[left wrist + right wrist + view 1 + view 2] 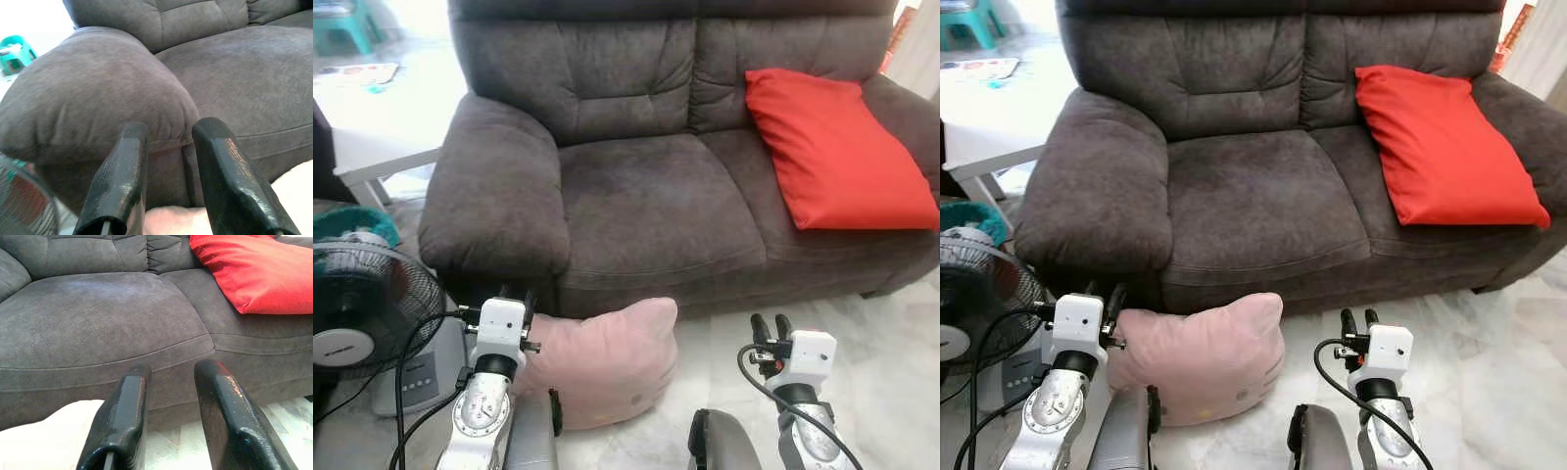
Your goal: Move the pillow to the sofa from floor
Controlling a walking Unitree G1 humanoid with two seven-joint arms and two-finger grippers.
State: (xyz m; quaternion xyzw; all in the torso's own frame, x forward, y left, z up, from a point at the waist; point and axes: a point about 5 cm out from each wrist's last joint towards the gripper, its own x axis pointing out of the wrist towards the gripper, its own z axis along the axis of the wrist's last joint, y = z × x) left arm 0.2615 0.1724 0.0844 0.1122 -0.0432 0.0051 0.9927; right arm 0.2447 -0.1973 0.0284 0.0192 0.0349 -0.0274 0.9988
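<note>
In the left eye view we see a dark grey sofa (646, 196) ahead of us, with a red cushion (832, 152) leaning on its right seat and backrest. The pink pillow (602, 357) lies on the pale marble floor (891, 362), right against the sofa's front, below the left seat. Our left gripper (517, 296) hovers at the pillow's left upper edge, just below the sofa's left armrest (494, 191); its fingers stand a little apart with nothing between them. Our right gripper (771, 326) hangs over bare floor to the right of the pillow, well apart from it, fingers likewise parted and empty. A standing fan (362, 308) sits at our far left beside the armrest.

The right eye view gives the same layout, and the pillow (1200, 357) shows a small printed face near its lower right corner.

In the left wrist view the two black fingers (117, 186) are spread, framing the armrest's front, with a strip of pink pillow (171, 220) beneath them.

In the right wrist view the spread fingers (120, 423) point at the sofa's seat front; the pillow's corner (44, 440) lies to one side, the red cushion farther off.
</note>
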